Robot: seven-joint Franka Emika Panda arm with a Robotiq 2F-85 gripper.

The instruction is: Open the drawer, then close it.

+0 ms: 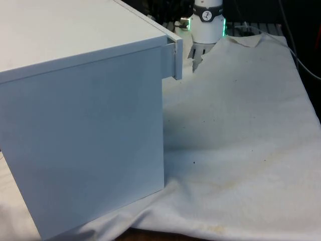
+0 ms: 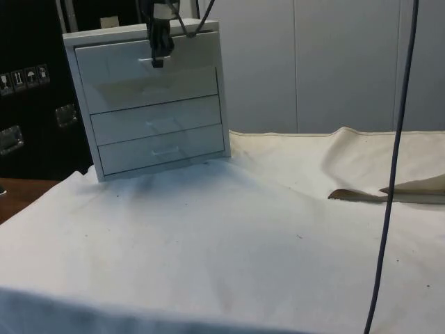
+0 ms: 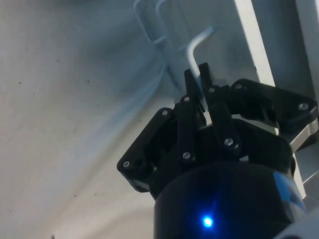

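A white chest of three drawers point(image 1: 90, 140) stands on the cloth and turns its side to the front view. Its top drawer point(image 2: 118, 66) sits a little out of the body; its front panel's edge point(image 1: 177, 57) juts past the chest's side. My black gripper point(image 2: 158, 61) hangs in front of that drawer, shut on its thin white handle point(image 3: 195, 45). In the wrist view the two fingertips point(image 3: 190, 79) pinch the handle bar where it bends. The white arm point(image 1: 206, 25) rises behind the chest.
The two lower drawers point(image 2: 160, 118) are shut, and their handles point(image 3: 149, 25) show beneath the gripper. A dark cable point(image 2: 393, 174) hangs down at the side view's right. The cloth point(image 1: 241, 130) is folded up at the far edge point(image 2: 361, 133).
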